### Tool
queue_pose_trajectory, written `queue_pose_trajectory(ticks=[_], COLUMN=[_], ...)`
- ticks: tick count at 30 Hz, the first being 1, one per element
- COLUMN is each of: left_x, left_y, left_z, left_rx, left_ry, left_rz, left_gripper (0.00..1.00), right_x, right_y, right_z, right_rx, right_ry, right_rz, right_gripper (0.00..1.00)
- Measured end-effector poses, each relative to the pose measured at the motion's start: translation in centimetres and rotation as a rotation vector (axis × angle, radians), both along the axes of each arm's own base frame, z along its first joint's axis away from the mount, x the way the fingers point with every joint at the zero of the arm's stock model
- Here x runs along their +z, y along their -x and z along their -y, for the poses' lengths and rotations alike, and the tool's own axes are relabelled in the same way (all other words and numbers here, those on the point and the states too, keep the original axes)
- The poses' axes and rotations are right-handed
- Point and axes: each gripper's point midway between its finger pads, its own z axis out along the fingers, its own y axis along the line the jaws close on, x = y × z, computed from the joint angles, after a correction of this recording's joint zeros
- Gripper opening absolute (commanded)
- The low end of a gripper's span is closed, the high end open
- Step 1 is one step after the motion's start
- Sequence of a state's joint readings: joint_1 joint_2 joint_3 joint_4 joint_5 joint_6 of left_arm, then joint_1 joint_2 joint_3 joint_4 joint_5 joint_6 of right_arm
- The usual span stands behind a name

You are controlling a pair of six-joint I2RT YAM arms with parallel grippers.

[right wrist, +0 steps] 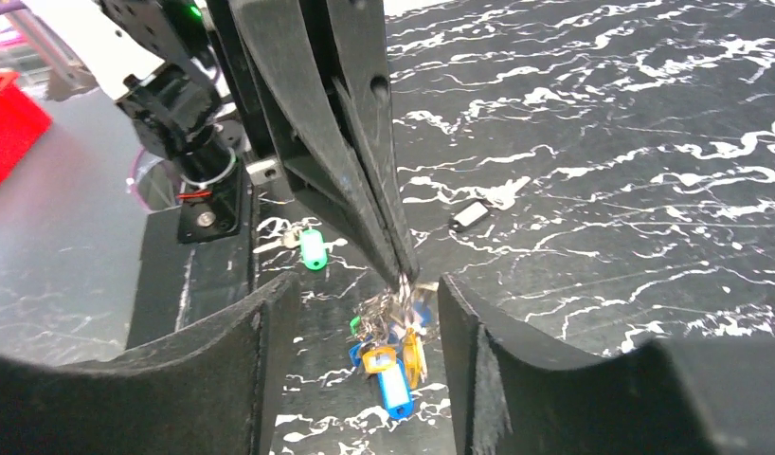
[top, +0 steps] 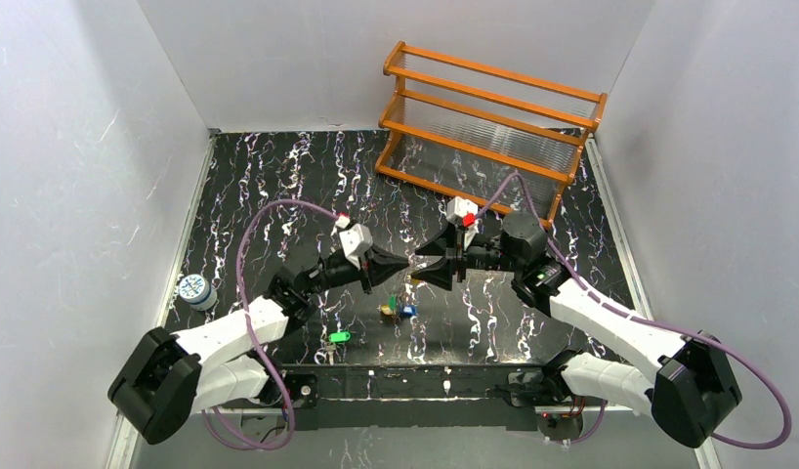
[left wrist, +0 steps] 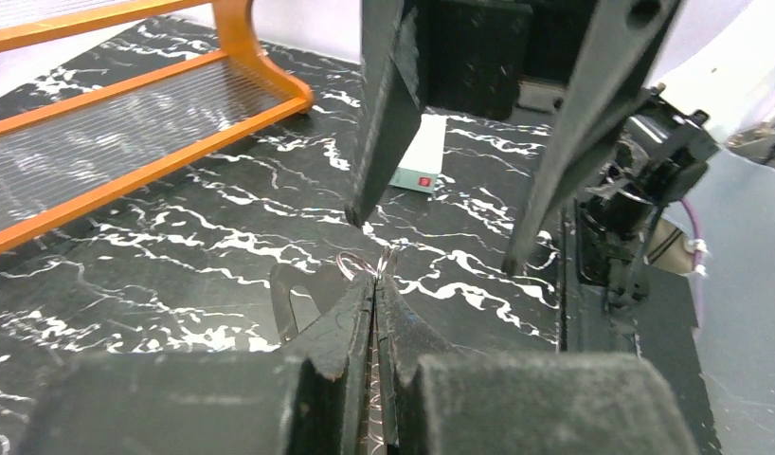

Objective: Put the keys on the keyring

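Observation:
My left gripper (top: 407, 264) (left wrist: 376, 280) is shut on the keyring (left wrist: 353, 262), a thin silvery wire loop that pokes out past its tips. Below it hangs a bunch of keys (right wrist: 393, 355) (top: 399, 309) with blue, yellow and orange heads, above the table. My right gripper (top: 418, 269) (right wrist: 367, 284) faces the left one tip to tip. It is open, and its fingers (right wrist: 261, 351) stand on either side of the bunch without touching it. A green-headed key (right wrist: 311, 248) (top: 339, 337) lies loose on the table near the front edge. A dark key (right wrist: 469, 215) lies farther off.
An orange wooden rack (top: 488, 117) stands at the back right of the black marbled table (top: 278, 186). A small round blue-white can (top: 193, 289) sits at the left edge. White walls close in the left, back and right sides.

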State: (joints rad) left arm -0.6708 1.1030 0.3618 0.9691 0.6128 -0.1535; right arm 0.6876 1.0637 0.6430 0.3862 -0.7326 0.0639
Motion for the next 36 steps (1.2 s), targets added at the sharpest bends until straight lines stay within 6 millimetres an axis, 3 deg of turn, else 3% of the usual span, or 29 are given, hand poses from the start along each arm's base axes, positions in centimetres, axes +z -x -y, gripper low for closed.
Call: queue_pose_trajectory(ticks=[5, 13, 19, 26, 31, 36], left_x=[0.4, -1.6, -4.2, -4.8, -5.3, -5.1], left_y=[-2.0, -3.0, -1.6, -0.4, 0.6, 1.3], left_z=[-0.1, -1.7, -2.6, -2.0, -1.4, -0.8], left_rx=[0.062, 0.12, 0.08, 0.014, -0.041, -0.072], left_ry=[-0.152, -0.415, -0.527, -0.53, -0.519, -0.5], left_rz=[-0.026, -0.133, -0.167, -0.117, -0.088, -0.061], left_gripper=[0.0, 0.0, 0.0, 0.0, 0.0, 0.0], right_x=[-1.9, -4.1, -4.3, -4.1, -5.2, -6.4], right_y=[-0.5, -0.3, 0.3, 0.9, 1.3, 1.3], right_z=[0.6, 1.0, 0.9, 0.4, 0.0, -0.3], right_rx=[-0.059, -0.073, -0.036, 0.036, 0.085, 0.115], right_ry=[0.027, 0.059, 0.049, 0.017, 0.023, 0.039], right_rz=[-0.018, -0.046, -0.024, 0.019, 0.014, 0.007], right_gripper=[0.66, 0.6, 0.47, 0.42, 0.35, 0.34])
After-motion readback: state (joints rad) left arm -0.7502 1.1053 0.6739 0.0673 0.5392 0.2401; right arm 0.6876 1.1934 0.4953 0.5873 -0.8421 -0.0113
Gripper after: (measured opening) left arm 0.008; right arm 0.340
